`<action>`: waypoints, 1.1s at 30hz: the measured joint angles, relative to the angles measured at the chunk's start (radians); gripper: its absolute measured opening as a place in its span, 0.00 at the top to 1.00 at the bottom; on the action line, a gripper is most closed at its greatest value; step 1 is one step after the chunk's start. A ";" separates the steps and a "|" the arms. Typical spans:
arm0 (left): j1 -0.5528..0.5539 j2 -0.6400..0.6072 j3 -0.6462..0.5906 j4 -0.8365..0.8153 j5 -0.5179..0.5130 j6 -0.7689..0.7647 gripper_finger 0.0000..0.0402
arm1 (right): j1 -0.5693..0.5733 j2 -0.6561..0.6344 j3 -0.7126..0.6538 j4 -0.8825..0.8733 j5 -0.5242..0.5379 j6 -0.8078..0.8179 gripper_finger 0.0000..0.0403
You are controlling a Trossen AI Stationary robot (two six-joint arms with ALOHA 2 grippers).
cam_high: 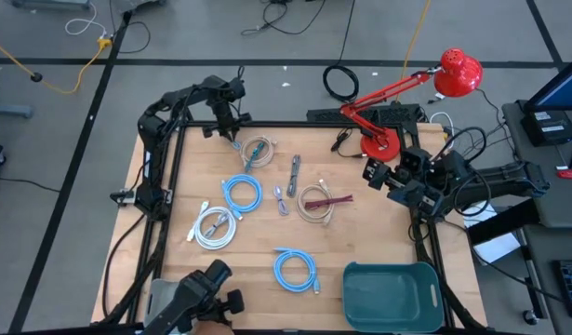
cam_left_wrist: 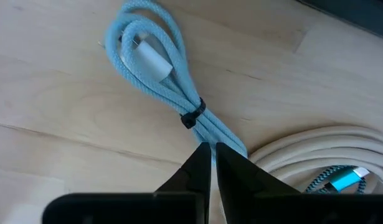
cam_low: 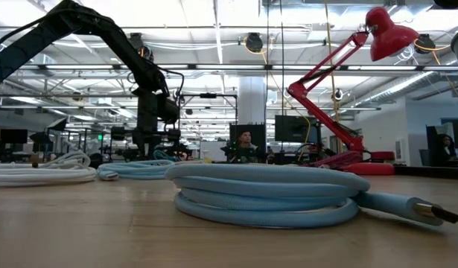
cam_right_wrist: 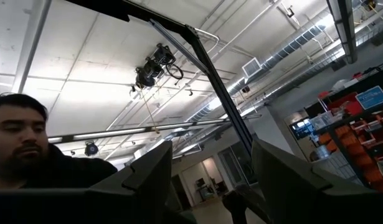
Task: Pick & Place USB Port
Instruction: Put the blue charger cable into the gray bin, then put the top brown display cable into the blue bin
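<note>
My left gripper (cam_left_wrist: 210, 151) (cam_high: 232, 131) is down at the table's far left part, shut at a small light blue USB cable bundle (cam_left_wrist: 157, 68). The bundle lies flat on the wood, bound by a black tie (cam_left_wrist: 192, 116), with a white plug (cam_left_wrist: 151, 57) resting in its loop. A white coil (cam_left_wrist: 316, 144) with a teal plug (cam_left_wrist: 342, 181) lies right beside it. My right gripper (cam_high: 377, 173) (cam_right_wrist: 210, 180) is open and waits near the table's right edge, pointing up at the ceiling. A teal bin (cam_high: 392, 293) stands at the near right. My left gripper comes from above, pointing down, onto the tail end of the light blue bundle (cam_left_wrist: 233, 140) past the black tie. Its fingertips (cam_left_wrist: 200, 157) hide the exact place of contact, so one strand or both cannot be told. The bundle lies flat on the table.
Other coiled cables lie across the table's middle: blue coils (cam_high: 241, 194) (cam_high: 295, 270), a white one (cam_high: 216, 228), a beige one with a maroon cord (cam_high: 315, 203), and a grey piece (cam_high: 294, 174). A red desk lamp (cam_high: 379, 141) stands at the far right. A person shows beyond the table.
</note>
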 joint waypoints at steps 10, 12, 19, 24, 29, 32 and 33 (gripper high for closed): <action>-0.014 -0.010 0.065 -0.017 0.043 0.019 1.00 | 0.000 -0.001 0.000 0.000 -0.002 0.022 0.47; -0.021 -0.010 0.065 -0.021 0.044 0.029 1.00 | 0.000 -0.001 0.000 0.000 -0.005 0.026 0.47; -0.027 -0.059 0.065 -0.038 0.073 0.136 1.00 | 0.000 -0.003 0.000 -0.001 -0.009 0.045 0.47; -0.009 -0.128 0.065 -0.028 0.056 0.216 1.00 | 0.000 -0.002 0.000 -0.001 -0.009 0.045 0.47; 0.019 -0.231 0.064 -0.007 0.188 0.392 1.00 | 0.000 -0.002 0.000 -0.008 -0.009 0.045 0.47; 0.009 -0.318 0.064 -0.017 0.217 0.491 0.99 | 0.000 -0.002 0.000 -0.026 -0.009 0.045 0.47; 0.003 -0.347 0.064 -0.023 0.212 0.514 0.99 | 0.000 -0.002 0.000 -0.034 -0.008 0.045 0.47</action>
